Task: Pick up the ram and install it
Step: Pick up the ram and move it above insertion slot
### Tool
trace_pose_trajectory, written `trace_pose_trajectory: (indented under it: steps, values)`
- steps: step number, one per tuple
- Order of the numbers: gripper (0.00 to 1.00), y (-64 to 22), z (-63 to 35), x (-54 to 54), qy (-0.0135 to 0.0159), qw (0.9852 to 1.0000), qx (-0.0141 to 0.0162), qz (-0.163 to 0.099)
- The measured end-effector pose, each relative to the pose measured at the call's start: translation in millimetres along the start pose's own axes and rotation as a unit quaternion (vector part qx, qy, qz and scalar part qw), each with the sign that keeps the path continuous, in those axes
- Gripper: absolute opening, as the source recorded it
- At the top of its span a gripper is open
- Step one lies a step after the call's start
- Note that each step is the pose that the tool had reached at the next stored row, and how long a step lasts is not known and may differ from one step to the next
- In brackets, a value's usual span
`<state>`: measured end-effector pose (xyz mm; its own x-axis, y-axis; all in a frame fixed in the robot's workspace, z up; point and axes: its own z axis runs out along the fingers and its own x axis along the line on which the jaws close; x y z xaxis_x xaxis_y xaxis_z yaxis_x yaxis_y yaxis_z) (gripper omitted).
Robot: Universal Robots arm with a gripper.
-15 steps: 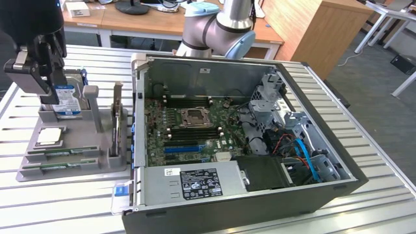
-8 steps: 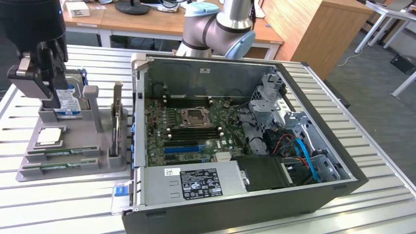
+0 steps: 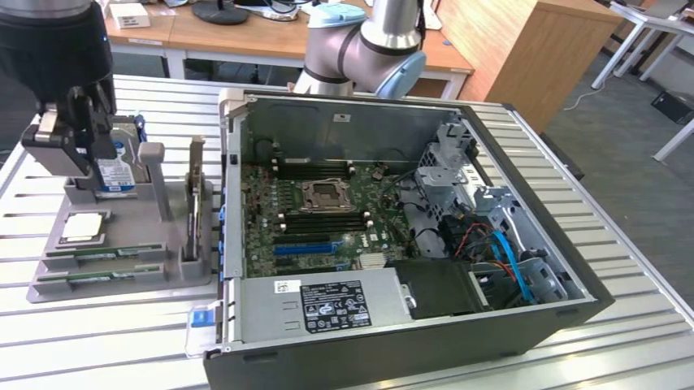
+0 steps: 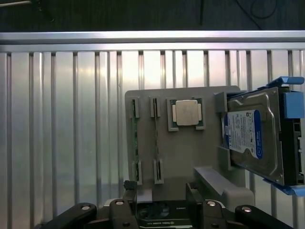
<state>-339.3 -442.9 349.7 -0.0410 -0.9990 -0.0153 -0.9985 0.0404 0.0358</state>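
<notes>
Room: wooden desks (image 3: 249, 36) stand behind the table.
Table (image 3: 635, 345): ribbed metal, carrying an open computer case (image 3: 379, 203) and a grey tray (image 3: 119, 286).
Gripper (image 4: 161, 192): open, holding nothing, above the tray.
Ram (image 3: 109, 253): two green sticks lying in tray slots.

Arm (image 3: 363, 49), one. Round tube sections, matt silver-grey. Joints closed with light blue caps (image 3: 404, 71). Wrist housing (image 3: 52, 36): broad black cylinder. Jaws: black linked bars on a black base, with bright round screws (image 4: 86, 208) at the pivots. White lettering (image 4: 164, 222) on the graphics card between the jaws, too small to read.
</notes>
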Motion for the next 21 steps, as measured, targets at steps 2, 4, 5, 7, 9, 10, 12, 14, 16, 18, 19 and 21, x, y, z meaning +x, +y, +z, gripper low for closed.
trace_pose_trajectory:
  steps: [2, 4, 5, 7, 9, 10, 12, 14, 16, 18, 19, 21]
  values:
    - [0.53, 0.0, 3.6, 0.1, 0.0000, 1.0000, 0.0000, 0.000]
    - [0.53, 0.0, 7.3, 0.1, 0.0000, 1.0000, 0.0000, 0.000]
    - [0.53, 0.0, 9.1, 0.2, 0.0000, 1.0000, 0.0000, 0.000]
    - [0.53, 0.1, 12.7, 0.2, 0.0001, 1.0000, 0.0000, 0.000]
    - [0.53, 0.2, 16.4, 0.3, 0.0000, 1.0000, 0.0000, 0.000]
    - [0.53, 0.3, 18.2, 0.3, 0.0000, 1.0000, 0.0000, 0.000]
    - [0.53, 0.5, 21.9, 0.4, 0.0000, 1.0000, 0.0000, 0.000]
    - [0.53, 0.7, 25.5, 0.5, 0.0000, 1.0000, 0.0000, 0.000]
    - [0.53, 0.8, 29.1, 0.5, 0.0001, 1.0000, 0.0000, 0.000]
    - [0.53, 1.0, 32.8, 0.6, 0.0000, 1.0000, 0.0000, 0.000]
    - [0.53, 1.0, 34.5, 0.6, 0.0001, 1.0000, 0.0000, 0.000]
    - [0.53, 1.1, 38.2, 0.7, 0.0000, 1.0000, 0.0000, 0.000]
